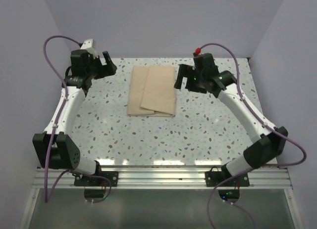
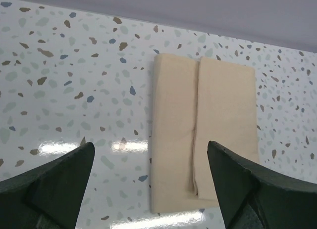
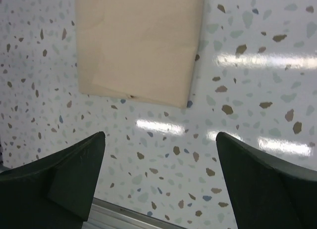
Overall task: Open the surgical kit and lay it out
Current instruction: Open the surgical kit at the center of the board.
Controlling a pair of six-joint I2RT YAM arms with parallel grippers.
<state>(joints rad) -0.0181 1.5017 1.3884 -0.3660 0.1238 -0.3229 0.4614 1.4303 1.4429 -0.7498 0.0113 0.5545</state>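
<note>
Dark fingers are seen closest of all, filling the bottom corners of both wrist views. In the left wrist view the left fingers are spread wide apart and nothing is held between them. Beyond their tips the beige cloth wrap is seen lying flat on the speckled counter. In the right wrist view the right fingers are also spread wide and nothing is gripped. The cloth wrap lies beyond them, clear of both tips. From overhead, the cloth wrap is shown folded shut into a neat rectangle, with one flap laid over another, on the far half of the counter. The left fingers are held to the left of the wrap, near its far left corner and apart from it. The right fingers are held just beside the wrap's right edge, near its far right corner. Both arms are seen reaching from the near edge of the counter, one on each side of the wrap.
</note>
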